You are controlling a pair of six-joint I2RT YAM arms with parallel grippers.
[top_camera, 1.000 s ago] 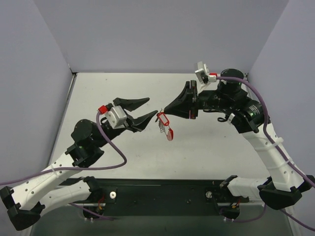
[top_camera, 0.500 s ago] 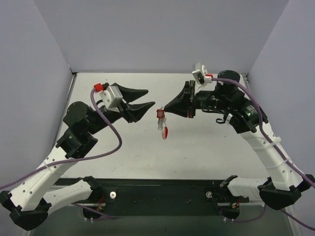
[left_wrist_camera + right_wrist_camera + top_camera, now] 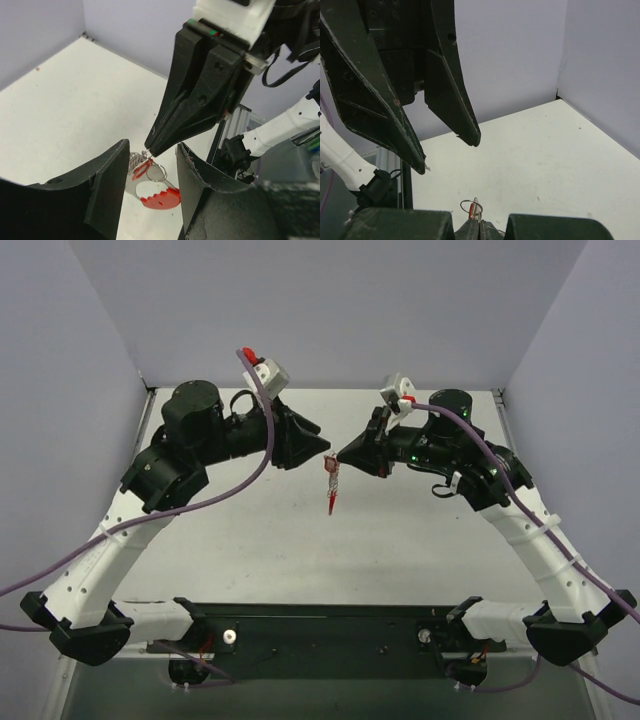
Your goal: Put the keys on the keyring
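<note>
My right gripper [image 3: 341, 454] is shut on the top of a small hanging bunch, held in the air above the table. Just under its tips [image 3: 149, 148] are the key's red oblong tag [image 3: 142, 169] and a thin wire ring [image 3: 156, 172]. The keyring's red toothed arc [image 3: 161, 198], on a silver plate, hangs below. From above the bunch [image 3: 331, 486] looks edge-on. My left gripper [image 3: 322, 449] is open, its fingertips just short of the bunch, not touching it. In the right wrist view only the wire ring [image 3: 471, 207] and a bit of the red tag show above my closed tips [image 3: 480, 226].
The white table [image 3: 250, 540] lies below, with grey walls close on the left, back and right. The black rail [image 3: 330, 625] with the arm bases runs along the near edge. Both arms meet tip to tip over the table's back middle.
My left arm has moved back and to the right, bringing its open fingers near the hanging bunch. The bunch has turned edge-on. The right gripper has moved down and sideways a little.
</note>
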